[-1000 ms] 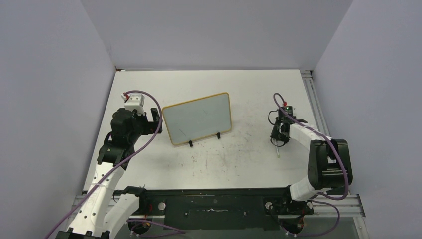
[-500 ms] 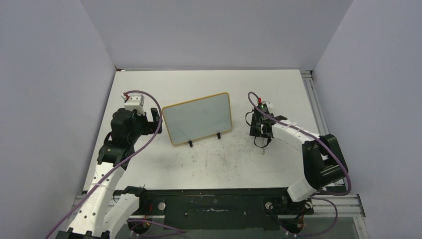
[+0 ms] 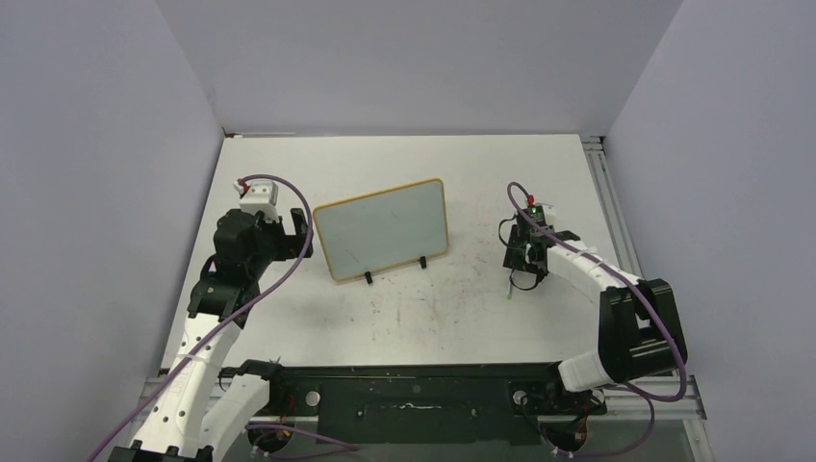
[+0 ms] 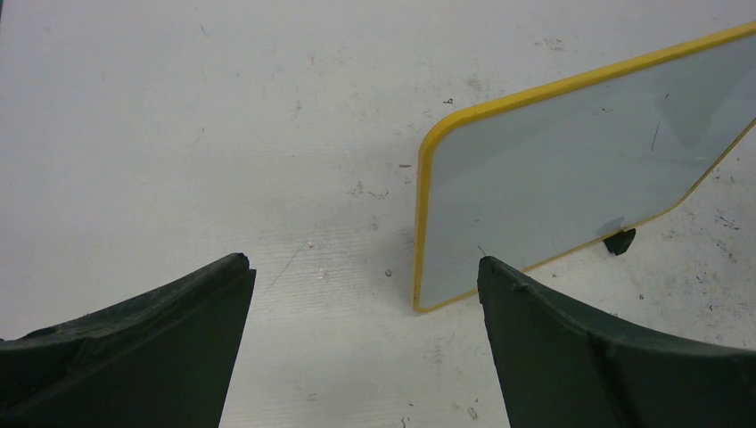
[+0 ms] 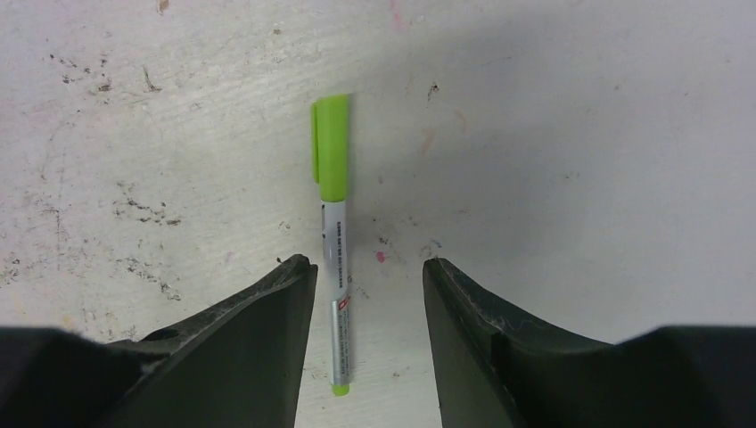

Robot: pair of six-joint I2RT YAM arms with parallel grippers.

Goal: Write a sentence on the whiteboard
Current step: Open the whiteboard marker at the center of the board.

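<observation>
Nearest the arm bases, the white table [image 3: 433, 318] is scuffed and speckled with grey marks. The right wrist view shows this grain sharply. In that view a slim marker [image 5: 334, 267] lies flat on the table, with a white printed barrel, a lime-green cap at the far end and a small green butt at the near end. It lies in the gap of the right gripper [image 5: 367, 266], whose dark, wedge-shaped fingers [image 5: 267, 321] are parted fairly narrowly and hold nothing. The marker runs close along one finger, and I cannot tell whether it touches that finger. From above, the marker [image 3: 507, 296] is only a pale sliver just below the right gripper [image 3: 518, 277], whose fingers are too small there to judge. Farther back and to the left, the whiteboard [image 3: 382, 229] stands tilted on small black feet and has a thin yellow frame with rounded corners. The left gripper [image 3: 300, 229] sits just beside its left edge. In the left wrist view the left gripper [image 4: 361, 263] is spread wide and empty. The whiteboard [image 4: 571, 169] is cut off at the right of that view, with its lower corner just ahead of the gap. One fingertip [image 4: 508, 285] overlaps the lower frame there, but I cannot tell if they touch. A few thin dark strokes [image 4: 657, 134] on the glossy surface are too faint to read.
</observation>
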